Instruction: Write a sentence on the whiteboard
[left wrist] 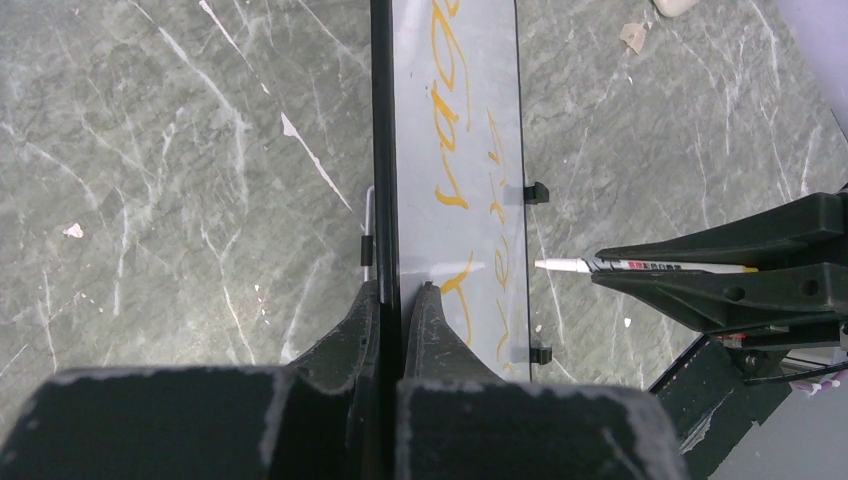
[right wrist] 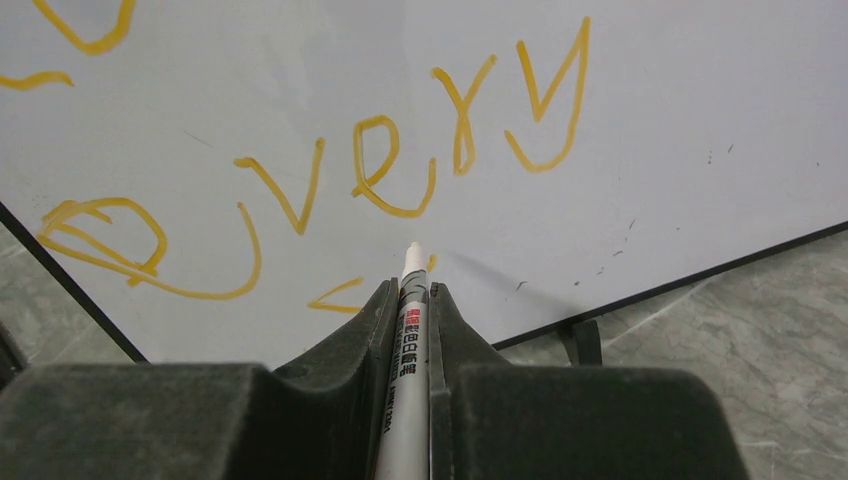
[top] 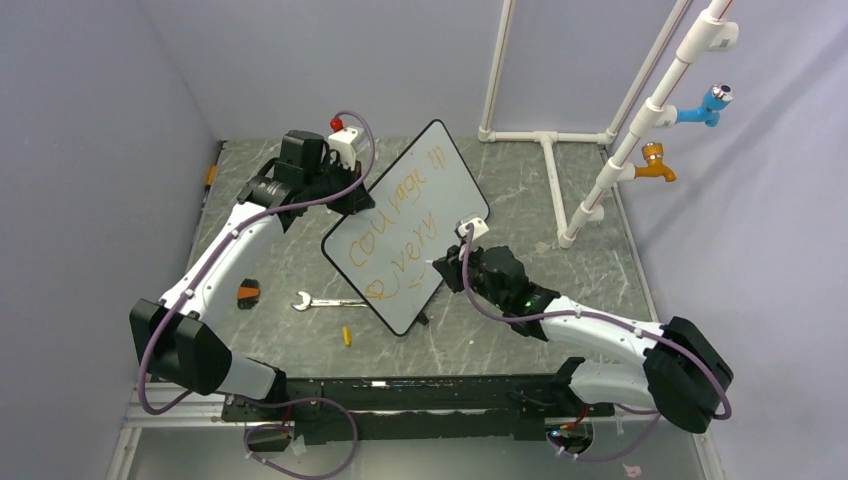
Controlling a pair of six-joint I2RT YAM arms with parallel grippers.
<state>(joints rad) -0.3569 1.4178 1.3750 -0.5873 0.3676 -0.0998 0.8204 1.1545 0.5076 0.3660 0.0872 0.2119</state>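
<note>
Grey marbled bench [top: 520, 200], pale lavender walls on three sides. Going left to right:

- Small orange-and-black piece [top: 247, 292] lies flat on the bench, near the left arm's forearm.
- Left tool [top: 355, 195] [left wrist: 400, 290]: pressed together on the black rim of the large white rectangular whiteboard with rounded corners [top: 450, 190] [left wrist: 455, 240] [right wrist: 650, 120], one finger on each face, pinching its left edge.
- Silver open-ended wrench [top: 325, 301] lies flat just left of the board's lower corner. A short yellow bit [top: 347, 336] lies nearer us, apart from it.
- We see the whiteboard mid-bench, raised on edge and tilted, written face toward the right arm. Small black clip feet [right wrist: 585, 340] sit along its lower rim.
- Thin orange handwritten sentence [top: 400, 235] [right wrist: 385, 180] runs in two rows. We read roughly "courage" above and "very" below, with a scribbled circle left of "very".
- Right tool [top: 447, 264] [left wrist: 610, 275] [right wrist: 412, 290]: closed tight on a slim white marker with a printed label [left wrist: 650, 267] [right wrist: 412, 340]. Its tip points at the board just under "very", beside a short orange stroke. We cannot tell whether the tip touches.
- Far right: white PVC pipe frame [top: 545, 140] carrying a blue tap [top: 708, 103] and an orange tap [top: 655, 165].
</note>
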